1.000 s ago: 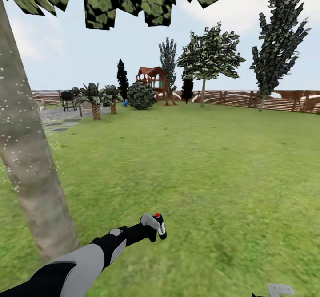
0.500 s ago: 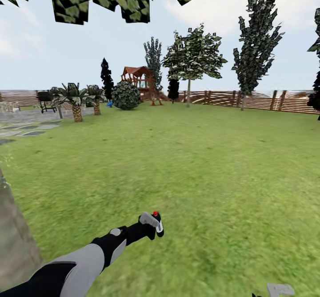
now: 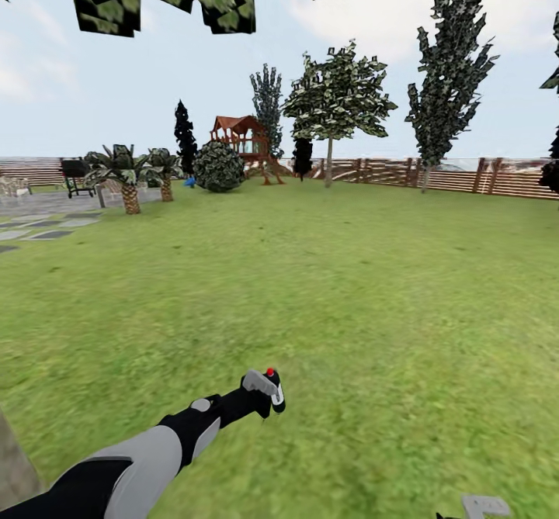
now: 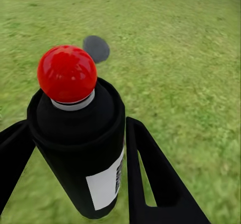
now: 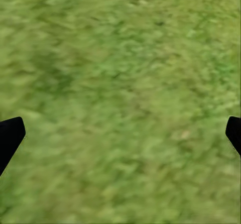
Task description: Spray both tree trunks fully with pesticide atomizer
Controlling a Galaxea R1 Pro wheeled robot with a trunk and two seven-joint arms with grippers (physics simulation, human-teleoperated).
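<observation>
Lawn [image 3: 349, 286] ahead now, near trunk [image 3: 12, 465] swung almost out of view; left gripper [image 4: 75, 148] clamped on atomizer [image 4: 80, 133], right gripper [image 5: 120, 133] apart.

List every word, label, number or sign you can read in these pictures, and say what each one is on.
No text can be read.
White label on the black body of the pesticide atomizer, held between the fingers of the left pincer: dark marks along its edge, perhaps a barcode, too blurred to read.
The same label in the head view: too small to read.
</observation>
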